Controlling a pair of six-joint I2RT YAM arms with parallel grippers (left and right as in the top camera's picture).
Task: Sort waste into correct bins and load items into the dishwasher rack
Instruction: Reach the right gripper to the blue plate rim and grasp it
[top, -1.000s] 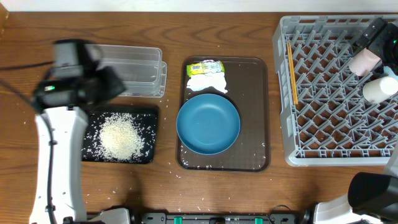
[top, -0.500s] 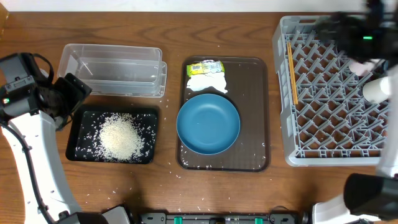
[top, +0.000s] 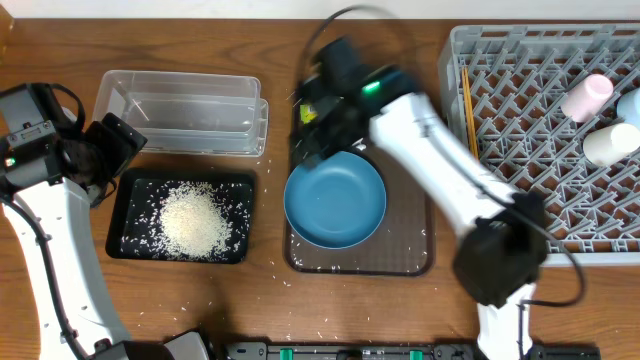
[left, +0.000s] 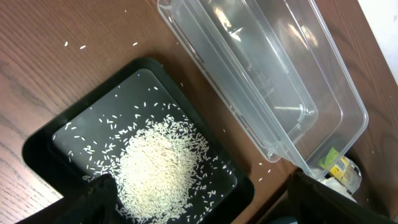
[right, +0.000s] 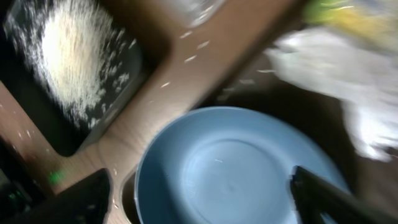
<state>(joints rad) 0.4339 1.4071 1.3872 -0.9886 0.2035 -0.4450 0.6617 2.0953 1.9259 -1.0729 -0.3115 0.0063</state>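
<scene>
Right claw (right: 202, 193) is wide open and empty, hovering over the 12 o'clock end of the brown tray (top: 415, 250), above the far rim of the dark-blue bowl (top: 335, 199); left claw (left: 202, 202) is wide open too, holding nothing, off the 10 o'clock corner of the black tray (top: 130, 240). Napkin (right: 329, 68) and snack wrapper (left: 336, 165) lie at 12 o'clock of the bowl; can't tell if the napkin touches the rim. Both look featherlight and soft: pinch the napkin's crumple from above. The wrapper is flat and probably slick, so catch an edge. Bowl looks rigid, smooth and heaviest, so rim pinch only. The tray lip hems in 12 o'clock; there's open worktop (top: 250, 300) toward the clear tub (top: 185, 110) at 10 o'clock. Rice (top: 195, 220) is heaped in the black tray, with stray grains around. Rack (top: 540, 150) at 3 o'clock holds chopsticks (top: 469, 115) and cups (top: 585, 97)
</scene>
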